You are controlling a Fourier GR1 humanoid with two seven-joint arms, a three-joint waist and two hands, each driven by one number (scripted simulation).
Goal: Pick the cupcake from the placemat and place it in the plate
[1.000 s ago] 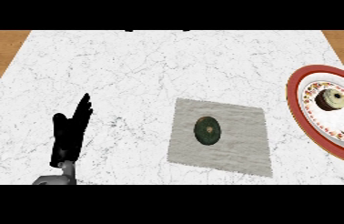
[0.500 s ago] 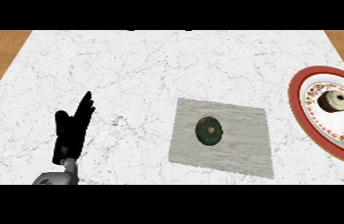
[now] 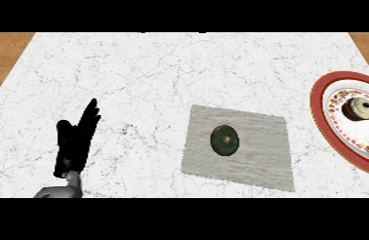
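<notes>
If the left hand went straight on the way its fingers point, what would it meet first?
Nothing that shows: the left hand points up the view, slightly right, over bare counter toward its far edge. The placemat and cupcake lie well to its right, off that line. Its height is unclear.

No text, label, brand, number or sign can be read anywhere in the head view. The plate [image 3: 317,110] has a band of small coloured ornaments inside its red rim, but they are too small to tell as letters. The desk [image 3: 180,73] shows only grey veins of marble.
</notes>
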